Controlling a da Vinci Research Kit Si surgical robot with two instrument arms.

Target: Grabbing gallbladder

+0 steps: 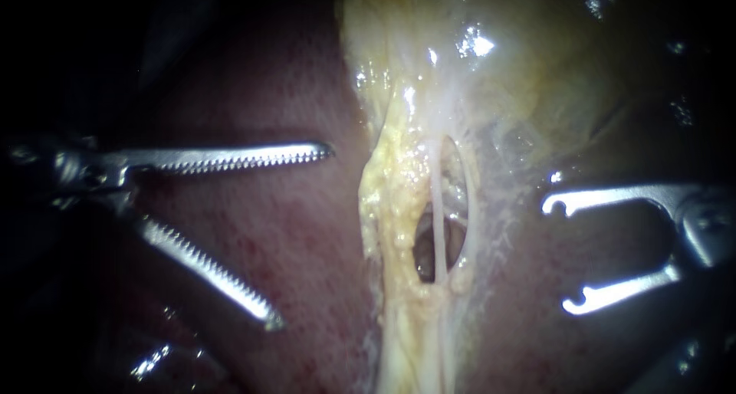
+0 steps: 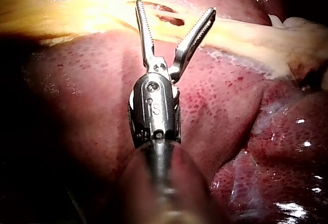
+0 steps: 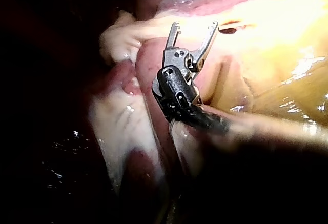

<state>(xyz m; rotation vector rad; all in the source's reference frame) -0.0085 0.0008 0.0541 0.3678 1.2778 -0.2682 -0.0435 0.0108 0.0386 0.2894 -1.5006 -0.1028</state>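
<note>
While the left instrument (image 1: 300, 235) and right instrument (image 1: 560, 255) are held with jaws spread and empty, the gallbladder (image 1: 521, 64) is judged ungripped; an advance onto it is called for.

tube (image 1: 437, 210) between left instrument (image 1: 302, 237) and right instrument (image 1: 560, 255)

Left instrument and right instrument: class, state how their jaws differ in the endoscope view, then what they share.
The left instrument has long, straight, toothed jaws; the right instrument has slim, smooth jaws with small hooked tips. The left instrument's jaws spread wider than the right instrument's. Both stand open, grip nothing, and point toward the yellowish tissue band between them without touching it.
</note>
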